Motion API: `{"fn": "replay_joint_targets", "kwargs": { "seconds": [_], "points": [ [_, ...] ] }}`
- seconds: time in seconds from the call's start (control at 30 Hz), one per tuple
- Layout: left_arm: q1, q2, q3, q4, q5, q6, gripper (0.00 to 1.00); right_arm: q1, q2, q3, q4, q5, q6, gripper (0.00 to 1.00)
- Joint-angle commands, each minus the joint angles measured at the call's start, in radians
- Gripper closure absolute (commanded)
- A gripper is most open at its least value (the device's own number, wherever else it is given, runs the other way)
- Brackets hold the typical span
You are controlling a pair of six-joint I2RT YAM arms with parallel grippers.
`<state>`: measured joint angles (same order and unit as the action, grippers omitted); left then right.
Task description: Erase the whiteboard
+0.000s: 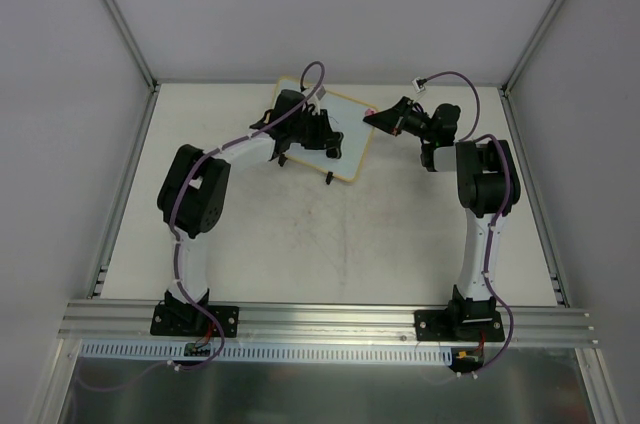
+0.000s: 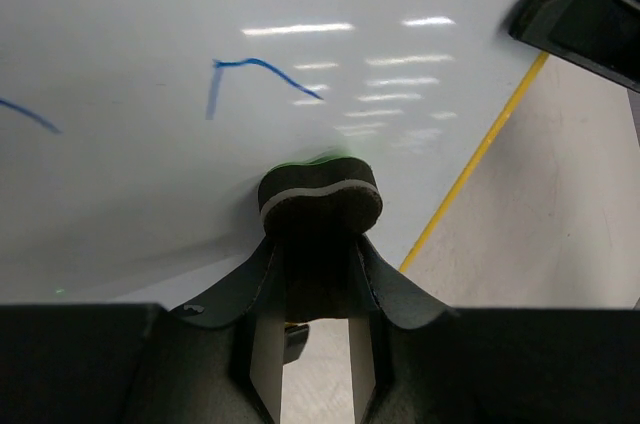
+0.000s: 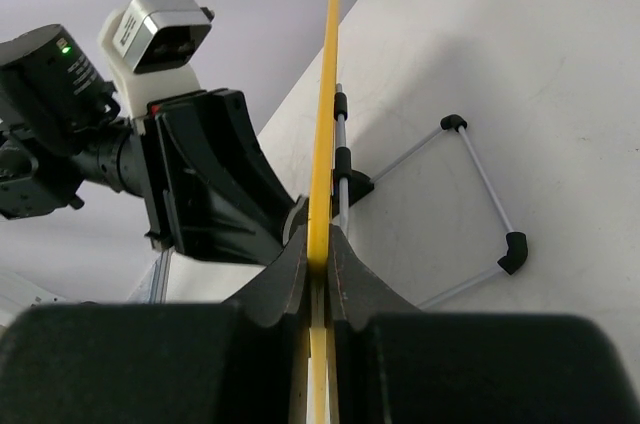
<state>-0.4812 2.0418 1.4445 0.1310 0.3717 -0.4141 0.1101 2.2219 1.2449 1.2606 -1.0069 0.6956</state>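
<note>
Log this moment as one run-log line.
left gripper: shut on eraser, pad against whiteboard | right gripper: shut on whiteboard edge | blue marks: present | erase: not done

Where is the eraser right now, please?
In the left wrist view the eraser sits in the left claw, against the whiteboard below the blue marks.

No readable text or numbers anywhere.

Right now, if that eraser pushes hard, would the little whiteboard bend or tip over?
Probably stiff: the whiteboard looks flat under the eraser. Likely tippy alone, standing on a thin wire stand; the right gripper pinching its edge should steady it. Its glossy face looks slippery.
</note>
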Motion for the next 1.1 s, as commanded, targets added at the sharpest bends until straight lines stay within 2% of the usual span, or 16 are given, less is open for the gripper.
{"fn": "replay_joint_targets", "kwargs": {
  "seconds": [0.0, 0.23, 0.47, 0.63, 1.07],
  "points": [
    [0.104, 0.005, -0.015, -0.021, -0.094, 0.044, 1.00, 0.036, -0.085, -0.001, 0.272, -0.118, 0.038, 1.00],
    [0.185, -0.008, 0.016, -0.053, -0.129, 0.089, 1.00, 0.036, -0.085, -0.001, 0.273, -0.116, 0.038, 1.00],
    [0.266, 0.026, 0.077, -0.085, -0.102, 0.098, 1.00, 0.036, -0.087, -0.002, 0.272, -0.119, 0.038, 1.00],
    [0.279, 0.034, 0.134, -0.116, -0.123, 0.123, 1.00, 0.036, -0.085, -0.002, 0.272, -0.119, 0.038, 1.00],
    [0.256, 0.069, 0.223, -0.126, -0.054, 0.086, 1.00, 0.036, -0.080, 0.004, 0.272, -0.119, 0.039, 1.00]
  ]
}}
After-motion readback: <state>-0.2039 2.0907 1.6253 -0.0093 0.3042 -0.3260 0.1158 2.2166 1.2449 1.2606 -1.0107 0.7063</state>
